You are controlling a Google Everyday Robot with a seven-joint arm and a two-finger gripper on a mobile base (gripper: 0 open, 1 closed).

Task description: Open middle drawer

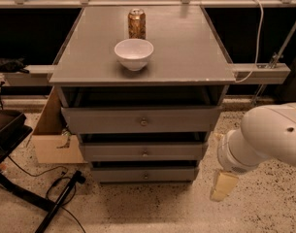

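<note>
The grey cabinet point(79, 62) has three stacked drawers, all shut. The middle drawer point(113, 152) is a wide shallow grey front with a small round metal knob point(145, 153). A taller-fronted drawer point(104, 120) sits above it and a lower one point(118, 174) below. My white arm point(264, 137) comes in from the right. The gripper point(223, 186) hangs low at the cabinet's right side, about level with the lowest drawer and apart from the knobs.
A white bowl point(134, 53) and a drinks can point(137, 23) stand on the cabinet top. A cardboard box point(53, 140) sits on the floor left of the cabinet. A black stand and cables point(60, 198) lie at the lower left. A rail with a cable point(259, 72) runs behind.
</note>
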